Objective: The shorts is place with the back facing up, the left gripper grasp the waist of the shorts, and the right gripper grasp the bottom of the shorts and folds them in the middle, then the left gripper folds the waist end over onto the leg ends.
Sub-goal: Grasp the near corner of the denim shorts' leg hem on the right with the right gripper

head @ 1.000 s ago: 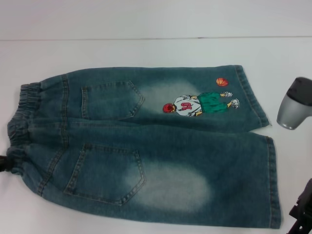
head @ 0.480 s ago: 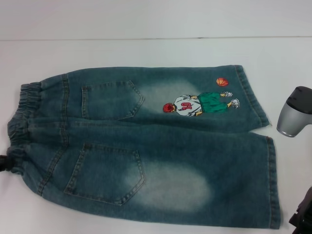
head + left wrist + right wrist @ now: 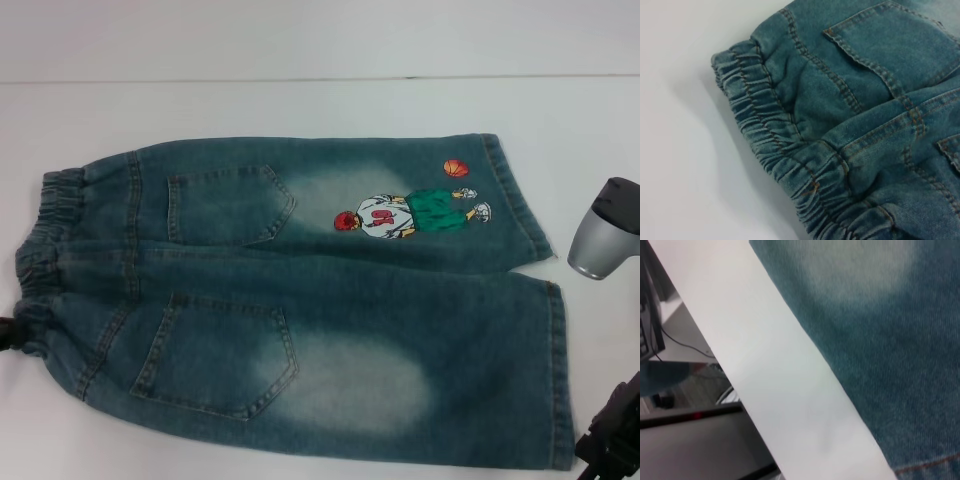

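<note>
The shorts [image 3: 300,300] lie flat on the white surface [image 3: 300,110], back up, long axis running left to right: waist left, hems right. The left pincer [image 3: 8,335] touches the waistband's near corner; the right pincer [image 3: 612,440] sits just beside the near hem. Whether either is spread, I cannot tell.

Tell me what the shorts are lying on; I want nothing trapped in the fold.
The shorts lie flat on a white table, bare all around them. Whatever sits directly beneath the denim is covered and cannot be seen.
</note>
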